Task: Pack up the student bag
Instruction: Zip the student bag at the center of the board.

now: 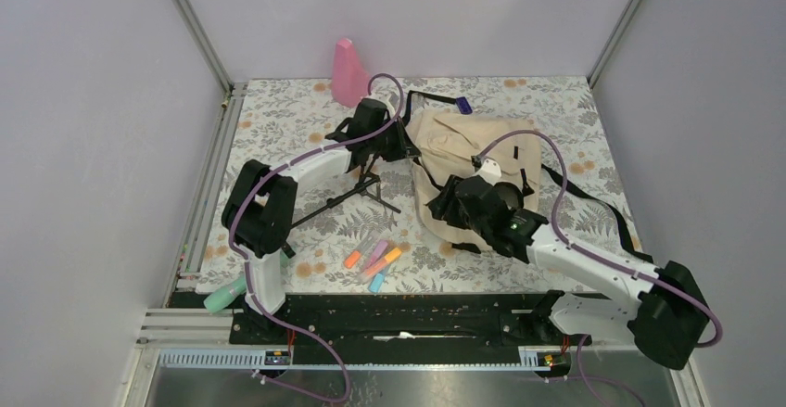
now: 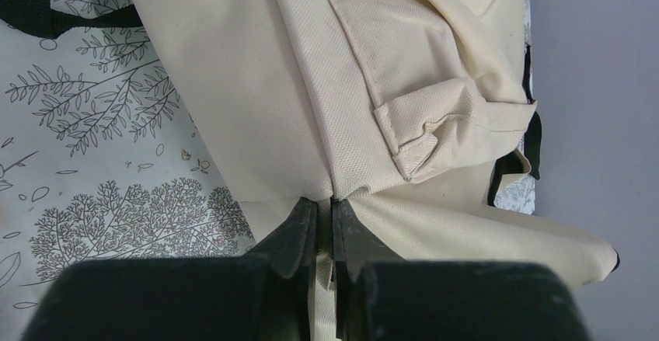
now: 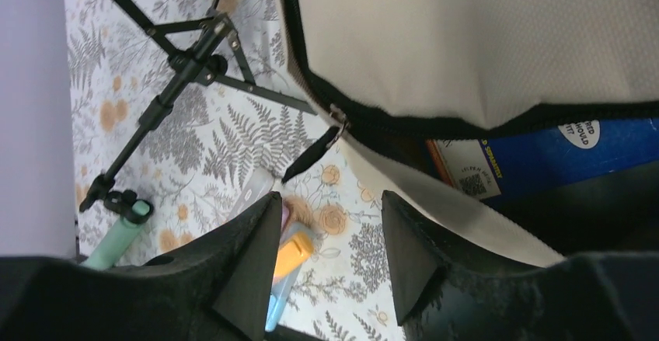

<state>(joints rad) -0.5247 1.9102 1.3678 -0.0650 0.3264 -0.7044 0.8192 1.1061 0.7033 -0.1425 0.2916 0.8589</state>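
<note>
The beige student bag with black straps lies on the floral table, right of centre. My left gripper is at its left edge, shut on a fold of the bag's fabric. My right gripper is open and empty at the bag's near left edge, beside the black zipper of its open mouth. A blue book shows inside the bag. Several highlighters lie on the table in front of the bag, and they show between my right fingers in the right wrist view.
A black tripod lies left of the bag. A pink bottle stands at the back. A mint-green bottle lies by the left arm's base. Grey walls enclose the table.
</note>
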